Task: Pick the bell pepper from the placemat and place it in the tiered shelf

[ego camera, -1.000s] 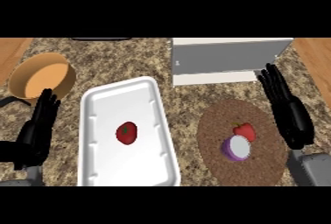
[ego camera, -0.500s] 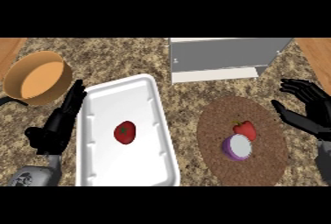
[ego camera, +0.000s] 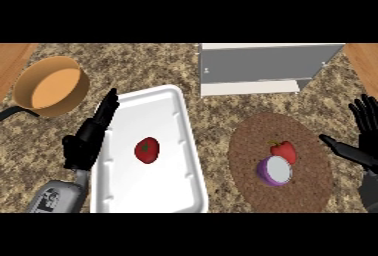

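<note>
A red bell pepper (ego camera: 283,150) lies on the round brown placemat (ego camera: 255,160), touching a white-topped purple jar (ego camera: 274,170) just below it. The grey tiered shelf (ego camera: 266,67) stands at the back, above the placemat. My right hand (ego camera: 363,145) is at the right edge, open, thumb pointing left toward the mat, apart from the pepper. Open as well, my left hand (ego camera: 90,134) stands on edge along the left rim of the white tray (ego camera: 177,115).
A red tomato (ego camera: 147,149) lies in the middle of the white tray. An orange-brown pan (ego camera: 52,87) with a dark handle sits at the back left. Wooden strips border the speckled stone counter (ego camera: 148,65) at both far corners.
The view has shifted, so everything sits further right. My right hand has drawn out to the right edge and lower. My left hand has moved up against the tray's left rim.
</note>
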